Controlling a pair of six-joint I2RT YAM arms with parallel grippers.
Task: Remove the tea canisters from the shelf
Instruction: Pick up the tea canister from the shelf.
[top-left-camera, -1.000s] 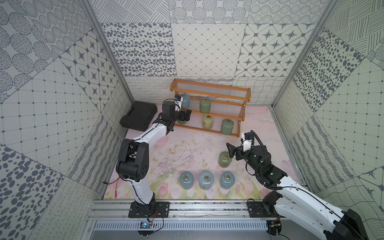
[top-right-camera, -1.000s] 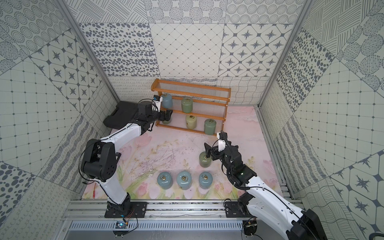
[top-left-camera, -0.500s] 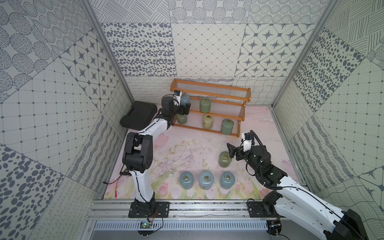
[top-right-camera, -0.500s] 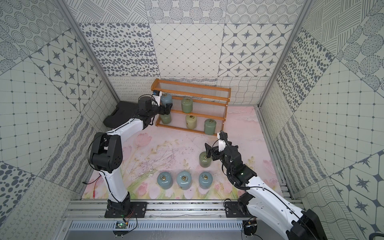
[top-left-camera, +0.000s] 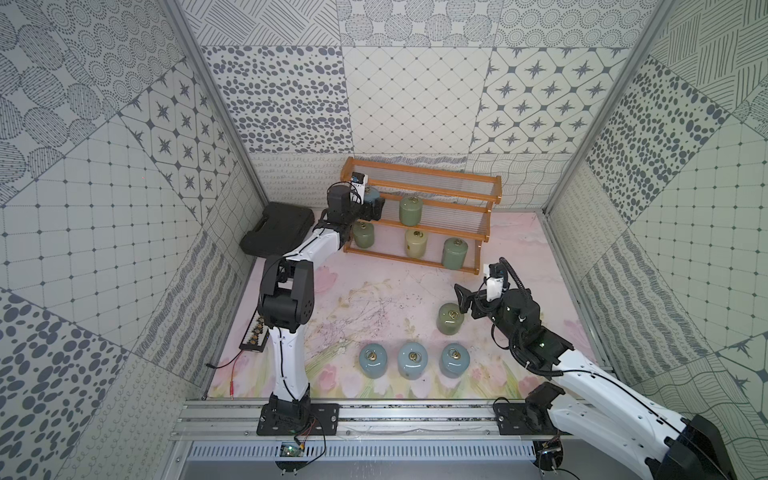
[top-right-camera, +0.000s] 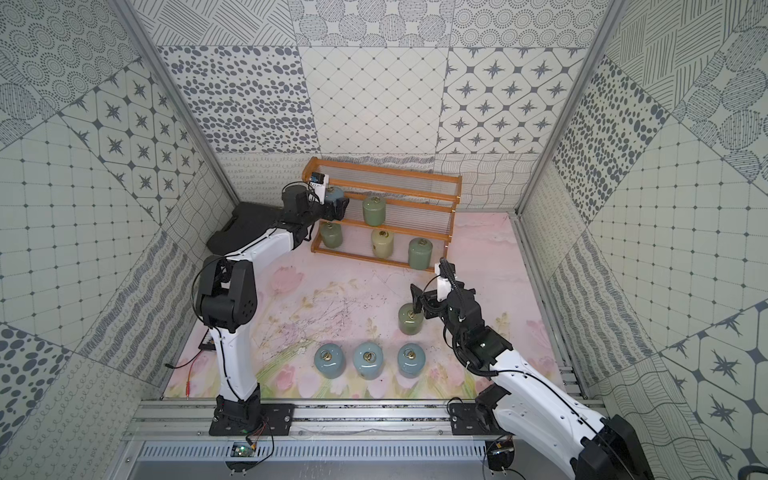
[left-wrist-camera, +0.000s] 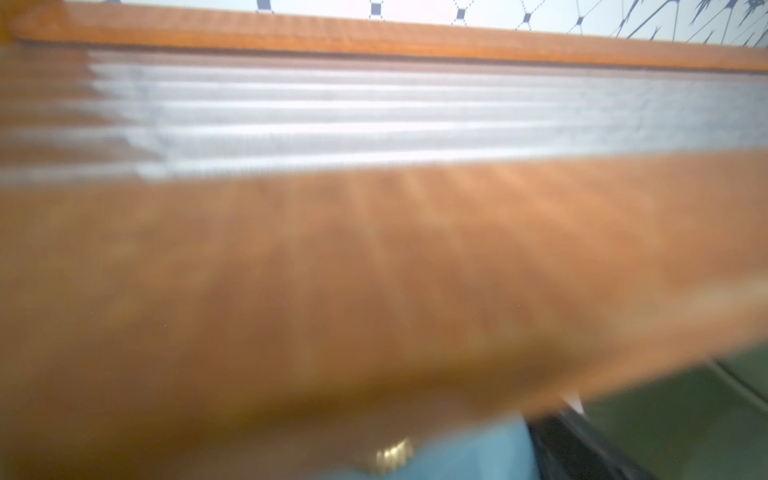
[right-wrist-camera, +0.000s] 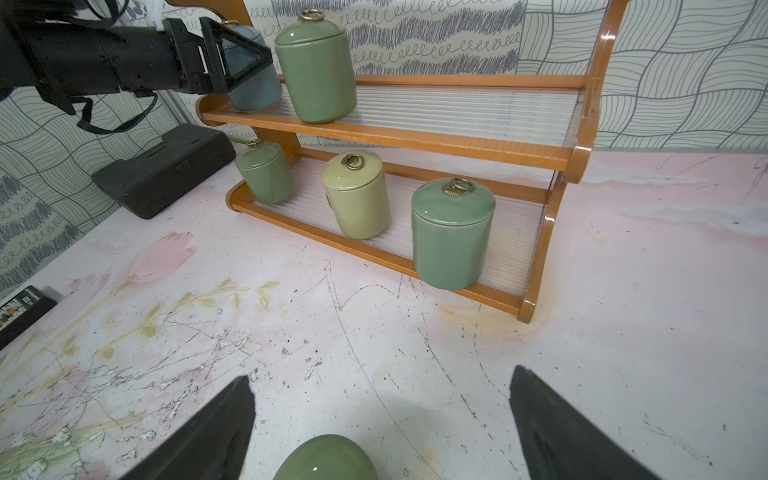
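One blue canister (right-wrist-camera: 257, 89) inside spread left pincer (top-left-camera: 374, 208)

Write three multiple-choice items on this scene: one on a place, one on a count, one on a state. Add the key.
1. Where does the cream canister stand?
A. on the bottom tier of the shelf
B. on top of the black case
C. on the top tier

2. How many pale blue canisters stand on the table?
A. two
B. three
C. five

3. How is the right gripper?
A. shut on a lid ring
B. shut on a blue canister
C. open, holding nothing

Key:
1 A, it stands on the lowest ribbed panel.
2 B, three stand there in a row.
3 C, its fingers stand wide apart, neither touching the green canister.
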